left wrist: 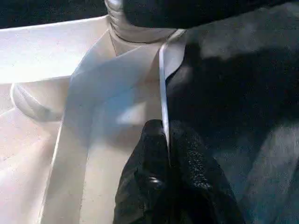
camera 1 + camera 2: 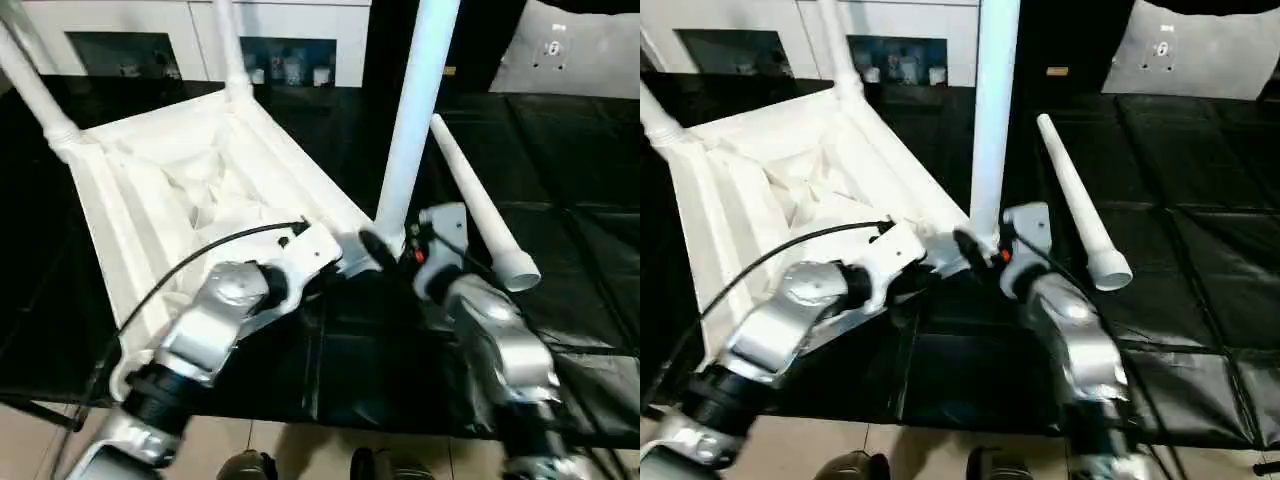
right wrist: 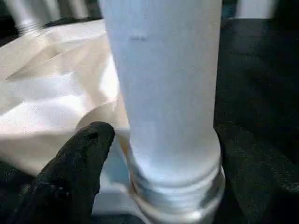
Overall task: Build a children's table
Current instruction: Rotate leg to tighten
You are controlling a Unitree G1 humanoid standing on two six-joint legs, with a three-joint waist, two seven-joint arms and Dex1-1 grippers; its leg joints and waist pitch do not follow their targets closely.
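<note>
Pinching tabletop [image 2: 180, 190] rim: left hand [image 1: 166, 140].

Tabletop [image 2: 150, 190]: white, ribbed underside. Legs: white; upright leg [image 2: 412, 120] with silvery ring at base; loose leg [image 2: 480, 205] white. Mat [image 2: 560, 180]: black, seamed in squares. Forearms: silver; left arm [image 2: 215, 325], right arm [image 2: 500, 335]. Fingers [image 1: 159, 186]: black, textured. Right gripper [image 3: 159, 158]: black fingers, red spot on housing. Cable [image 2: 180, 270]: black. Cabinet [image 2: 290, 30]: white, dark glass doors. Floor [image 2: 30, 440]: beige.
</note>
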